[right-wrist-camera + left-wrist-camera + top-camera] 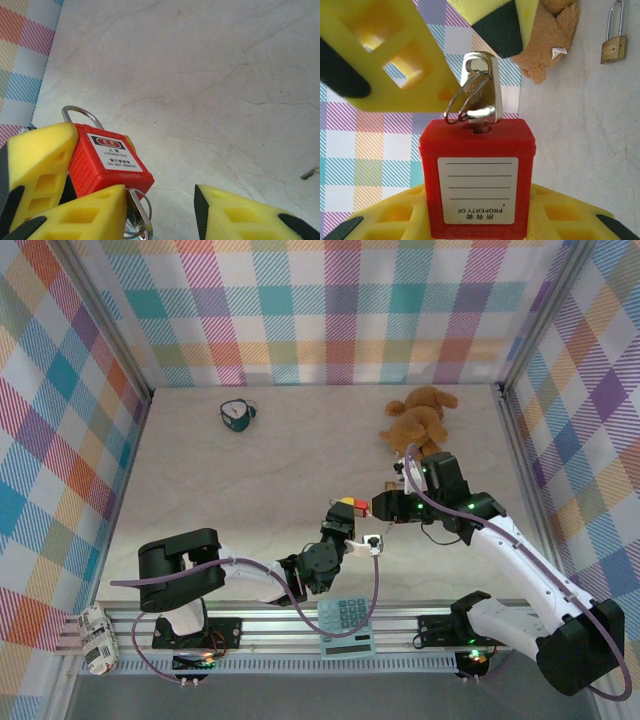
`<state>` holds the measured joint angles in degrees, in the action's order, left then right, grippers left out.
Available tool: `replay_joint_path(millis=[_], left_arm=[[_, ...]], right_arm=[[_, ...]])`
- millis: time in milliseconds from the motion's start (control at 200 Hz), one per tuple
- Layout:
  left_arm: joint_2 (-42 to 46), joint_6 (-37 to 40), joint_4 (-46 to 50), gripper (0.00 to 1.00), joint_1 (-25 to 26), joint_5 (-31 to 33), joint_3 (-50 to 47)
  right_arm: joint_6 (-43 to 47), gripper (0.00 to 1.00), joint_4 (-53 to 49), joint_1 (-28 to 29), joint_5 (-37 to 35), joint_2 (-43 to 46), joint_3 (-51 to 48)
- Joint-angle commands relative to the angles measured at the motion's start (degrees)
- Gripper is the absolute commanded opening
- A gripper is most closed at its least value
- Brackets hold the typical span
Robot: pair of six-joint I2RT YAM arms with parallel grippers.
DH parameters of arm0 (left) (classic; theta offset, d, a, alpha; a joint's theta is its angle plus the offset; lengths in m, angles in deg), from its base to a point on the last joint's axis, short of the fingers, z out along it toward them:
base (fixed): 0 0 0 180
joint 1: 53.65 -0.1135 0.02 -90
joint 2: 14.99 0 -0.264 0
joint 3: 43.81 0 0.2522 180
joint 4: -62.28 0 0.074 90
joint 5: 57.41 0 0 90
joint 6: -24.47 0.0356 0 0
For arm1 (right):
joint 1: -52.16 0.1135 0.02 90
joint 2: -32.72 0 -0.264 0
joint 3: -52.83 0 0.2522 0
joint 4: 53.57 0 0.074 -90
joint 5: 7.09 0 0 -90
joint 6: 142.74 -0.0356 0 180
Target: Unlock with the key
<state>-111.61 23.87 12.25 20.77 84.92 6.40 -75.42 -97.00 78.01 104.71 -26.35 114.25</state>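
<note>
Two pincers meet above the middle of the pale table (200, 75). The left pincer (477, 220) grips the red plastic padlock (477, 150) by its body, and the jaws of the right pincer (160, 215) stand apart around the silver metal key (482, 90) seated in the keyhole (its wire ring (462, 102) hangs alongside). We judge the step in hand is turning the key. We would close squarely on the flat bow, avoid the ring, twist about the key's own axis, and hold the body firm so it cannot roll. We cannot tell whether the shackle has released.
</note>
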Motion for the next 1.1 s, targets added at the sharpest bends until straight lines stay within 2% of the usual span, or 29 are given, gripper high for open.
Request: replay_joint_path(millis=[0,810,1090], left_arm=[[-0.58,-0.82,-3.92,0.0,0.81,-0.5,-0.13],[-0.57,0.0,-4.45,0.0,1.06,-1.0,0.47],[-1.99,0.06,-5.75,0.0,1.06,-0.54,0.08]], right_arm=[[0.34,0.42,-2.05,-0.09,-2.4,1.15,2.09],[1.54,0.43,-2.5,-0.07,-4.72,-2.54,1.38],[0.01,0.44,-5.03,-1.49,-4.77,0.54,3.69]])
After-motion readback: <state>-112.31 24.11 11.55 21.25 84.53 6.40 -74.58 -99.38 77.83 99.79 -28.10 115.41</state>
